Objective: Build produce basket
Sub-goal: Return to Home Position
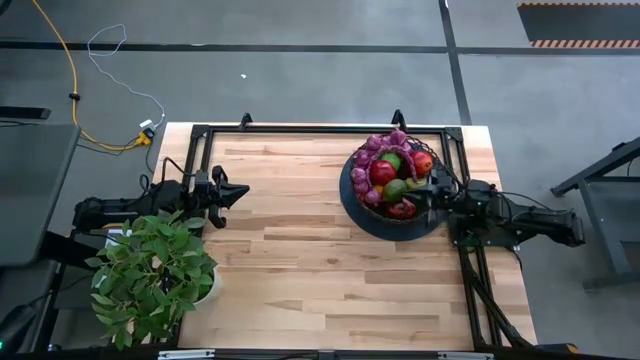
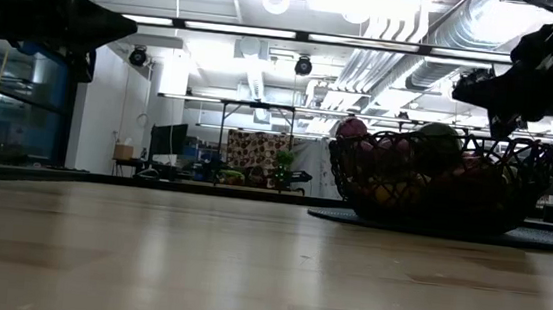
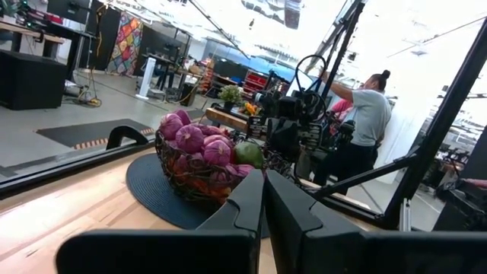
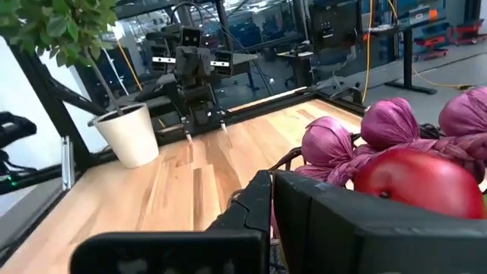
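the basket [image 1: 354, 211], heaped with produce [image 1: 384, 171], sits at the right of the desk [image 1: 300, 270]. right gripper [image 1: 432, 187], apparently clenched and empty, hangs beside its rim, filling seemingly finished; left gripper [image 1: 228, 195] waits clenched opposite.

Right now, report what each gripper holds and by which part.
Nothing. The left gripper and the right gripper are both shut and empty; the fruit lies in the basket.

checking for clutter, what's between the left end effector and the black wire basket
Nothing: in the high view only bare light wooden tabletop runs from the left end effector to the round black wire mesh basket.
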### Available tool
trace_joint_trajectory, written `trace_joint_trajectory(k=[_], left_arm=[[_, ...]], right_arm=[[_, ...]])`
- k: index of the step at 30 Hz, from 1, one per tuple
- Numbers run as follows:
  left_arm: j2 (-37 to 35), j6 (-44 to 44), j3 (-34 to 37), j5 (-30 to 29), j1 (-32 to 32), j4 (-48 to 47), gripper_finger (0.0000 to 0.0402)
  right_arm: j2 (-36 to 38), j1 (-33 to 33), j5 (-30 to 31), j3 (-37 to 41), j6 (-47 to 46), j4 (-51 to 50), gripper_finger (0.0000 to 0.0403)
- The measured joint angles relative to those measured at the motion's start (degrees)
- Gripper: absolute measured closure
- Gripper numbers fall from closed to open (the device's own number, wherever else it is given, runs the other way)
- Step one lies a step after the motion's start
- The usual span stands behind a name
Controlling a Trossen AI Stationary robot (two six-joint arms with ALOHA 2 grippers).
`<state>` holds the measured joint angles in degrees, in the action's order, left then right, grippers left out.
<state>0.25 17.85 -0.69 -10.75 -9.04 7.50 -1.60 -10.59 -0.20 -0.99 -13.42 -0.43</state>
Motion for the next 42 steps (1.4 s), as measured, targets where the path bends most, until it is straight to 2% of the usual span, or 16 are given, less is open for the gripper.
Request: trace_joint_trajectory(k=[4,24,34,38,42], left_arm=[[0.0,0.0,0.0,0.03,0.0,-0.06,0.0396],[-0.02,0.0,-0.02,-0.16,0.22,-0.19,0.0396],[-0.07,-0.09,-0.02,-1.32,6.65,-0.47,0.0396],[-0.04,-8.01,-0.08,-0.92,7.11,-5.62,0.0396],[-0.07,-16.82,-0.04,6.84,7.29,-6.43,0.0396]], right_arm=[[1.56,0.87,0.01,-0.03,-2.14,1.29,0.0403],[1.26,0.9,-0.01,-0.02,-1.58,0.04,0.0402],[1.26,0.9,-0.01,-0.02,-1.58,0.0,0.0402],[1.26,0.9,-0.01,-0.02,-1.58,-0.02,0.0402],[1.26,0.9,-0.01,-0.02,-1.58,-0.02,0.0402]])
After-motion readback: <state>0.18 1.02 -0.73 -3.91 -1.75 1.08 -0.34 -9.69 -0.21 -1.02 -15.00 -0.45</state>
